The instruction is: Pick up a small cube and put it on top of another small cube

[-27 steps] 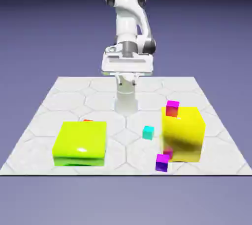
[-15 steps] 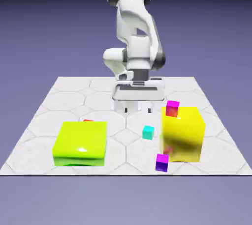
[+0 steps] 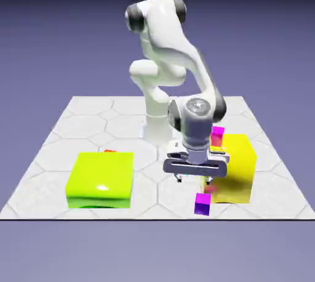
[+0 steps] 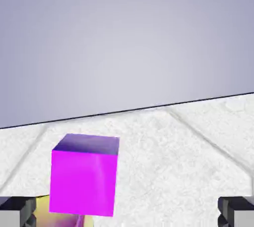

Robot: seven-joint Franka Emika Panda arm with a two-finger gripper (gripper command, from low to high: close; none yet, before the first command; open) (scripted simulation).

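The small cube [image 3: 202,204], purple-sided with a magenta top, lies on the table near its front edge, just in front of the big yellow block [image 3: 237,167]. My gripper [image 3: 194,180] hangs open a little above and behind it, with nothing between the fingers. In the hand view the small cube [image 4: 84,174] shows large at the lower left, just inside the left fingertip [image 4: 17,212], and the right fingertip [image 4: 237,211] stands far off it. A second tiny cube [image 3: 216,134], magenta on top with red sides, shows at the yellow block's far top edge.
A big yellow-green block [image 3: 101,179] lies at the exterior view's left, with a small red-orange thing [image 3: 109,151] peeking out behind it. The table's front edge [image 3: 154,218] runs close to the small cube. A sliver of yellow [image 4: 42,211] shows beside the left fingertip.
The arm has swung forward and down from above the table's middle to just over the small purple cube. The hand now covers the cyan cube. The jaws stayed open.
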